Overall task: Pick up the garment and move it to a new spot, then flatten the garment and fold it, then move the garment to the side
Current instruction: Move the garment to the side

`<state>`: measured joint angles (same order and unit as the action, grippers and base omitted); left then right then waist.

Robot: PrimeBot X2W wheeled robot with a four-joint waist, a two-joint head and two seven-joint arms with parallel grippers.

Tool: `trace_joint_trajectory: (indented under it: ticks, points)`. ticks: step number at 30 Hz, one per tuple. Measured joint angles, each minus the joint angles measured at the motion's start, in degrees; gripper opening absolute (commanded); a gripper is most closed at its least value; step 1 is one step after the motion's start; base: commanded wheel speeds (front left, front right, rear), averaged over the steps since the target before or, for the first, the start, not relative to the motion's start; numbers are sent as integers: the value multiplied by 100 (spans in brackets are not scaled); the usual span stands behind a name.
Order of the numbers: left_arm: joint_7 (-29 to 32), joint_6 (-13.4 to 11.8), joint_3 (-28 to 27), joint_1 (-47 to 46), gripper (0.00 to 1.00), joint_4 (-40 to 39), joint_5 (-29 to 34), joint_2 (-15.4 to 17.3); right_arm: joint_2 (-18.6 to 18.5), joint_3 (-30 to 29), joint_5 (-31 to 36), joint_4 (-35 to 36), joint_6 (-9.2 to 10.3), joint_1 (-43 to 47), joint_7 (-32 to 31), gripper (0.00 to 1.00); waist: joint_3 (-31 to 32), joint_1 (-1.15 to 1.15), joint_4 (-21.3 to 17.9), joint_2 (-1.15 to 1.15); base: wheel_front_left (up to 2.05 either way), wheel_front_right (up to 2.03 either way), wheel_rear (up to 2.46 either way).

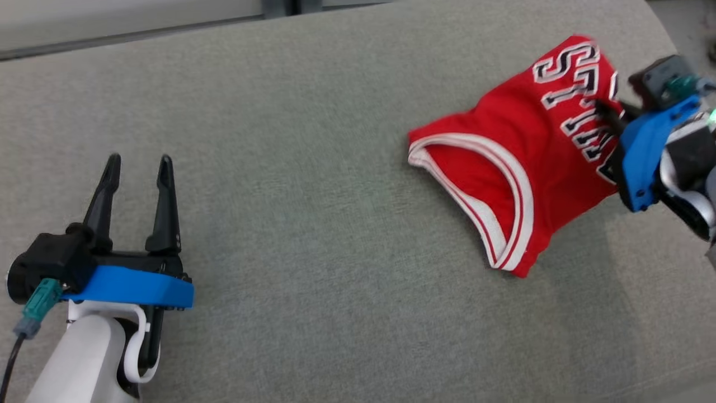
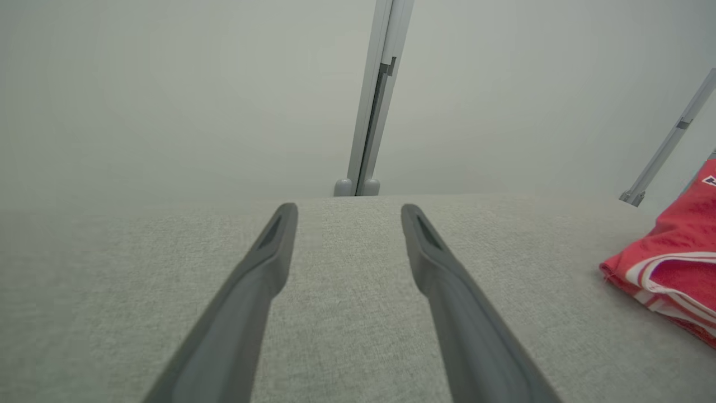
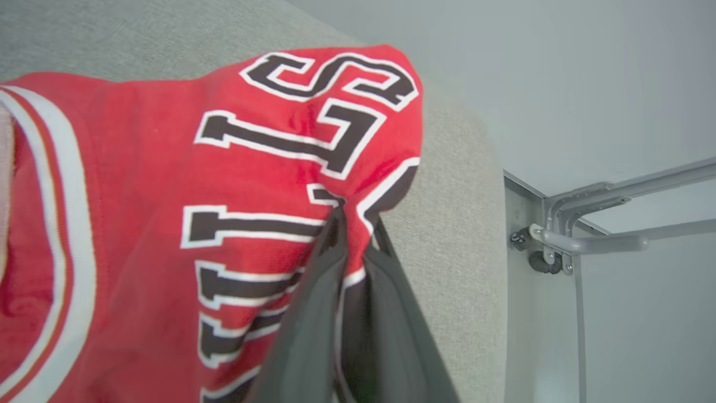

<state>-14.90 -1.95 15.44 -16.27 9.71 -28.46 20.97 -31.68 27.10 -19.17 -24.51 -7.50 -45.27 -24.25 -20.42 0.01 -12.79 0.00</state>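
Right-far part of grey fabric surface (image 1: 313,224): the garment (image 1: 503,168) is found here, close to the surface's right edge. It is noted as a red sleeveless jersey, bunched and folded over itself, not laid flat.

Writing: black block letters with white outlines are seen across the red cloth. In the right wrist view an "S" and a "T" are read plainly on the garment (image 3: 140,224); the letters after them are broken by folds and partly covered by the fingers, and cannot be read with certainty. One curved opening is edged with white and red striped trim; whether neck or armhole cannot be told.

Right gripper (image 1: 607,109): it is set against the lettered side of the jersey. In its own wrist view the right gripper (image 3: 352,224) is seen pinched narrow, with a pucker of red cloth caught between the two dark fingers.

Left gripper (image 1: 140,162): it is held at the near left, well apart from the jersey, over bare grey fabric. The left gripper (image 2: 348,210) is spread wide, nothing between the fingers. The garment (image 2: 671,268) is seen at that view's right edge.

Beyond the surface, a pale wall and grey metal posts (image 2: 372,112) are noted.
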Motion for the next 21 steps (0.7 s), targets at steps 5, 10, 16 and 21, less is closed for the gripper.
trace_joint_trajectory:
  ticks: [5, 10, 16, 21]
  points:
    - [158, -3, 29, -257, 100, -275, 138, 156, -304, -368, 58, -375, -2, -259, 415, 0, -426, 0, -337, 0, 0, 0, 0]
    - [415, -29, 19, -370, 100, -642, 244, 436, -428, -857, 264, -703, -1, -327, 934, 0, -800, 0, -585, 0, 0, 0, 0]
    - [661, -125, -31, -387, 100, -1050, 299, 658, -301, -1189, 620, -960, -1, -441, 1499, 0, -1043, 0, -774, 0, 0, 0, 0]
    - [775, -180, -27, -365, 100, -1221, 300, 726, -121, -1396, 862, -1187, -2, -473, 1742, 0, -1063, 0, -824, 0, 0, 0, 0]
